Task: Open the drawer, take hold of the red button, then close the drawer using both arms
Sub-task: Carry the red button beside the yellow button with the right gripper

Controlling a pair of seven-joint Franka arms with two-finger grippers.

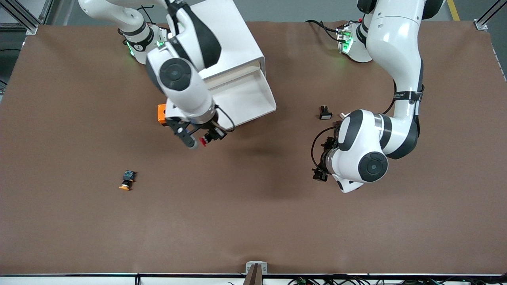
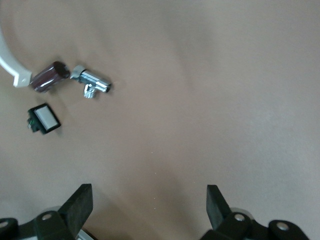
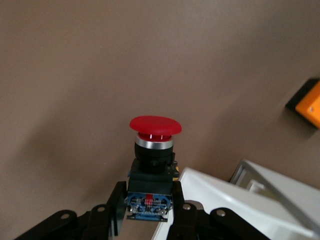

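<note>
My right gripper (image 1: 212, 135) is shut on the button (image 1: 206, 139), gripping its black-blue body with the red cap pointing away from the fingers. It hangs over the table just in front of the open drawer (image 1: 253, 99). In the right wrist view the button (image 3: 154, 150) sits between the fingers of the right gripper (image 3: 150, 202), with the drawer's white rim (image 3: 240, 197) beside them. The drawer is pulled out of the white cabinet (image 1: 233, 39) and looks empty. My left gripper (image 1: 320, 171) is open and empty over bare table toward the left arm's end; the left wrist view shows its gripper (image 2: 149, 205) spread wide.
A small orange cube box (image 1: 161, 114) stands beside the cabinet, partly under the right arm. An orange-capped button (image 1: 127, 180) lies on the table toward the right arm's end. A black switch with a white face (image 1: 324, 113) lies near the left arm, and also shows in the left wrist view (image 2: 44, 119).
</note>
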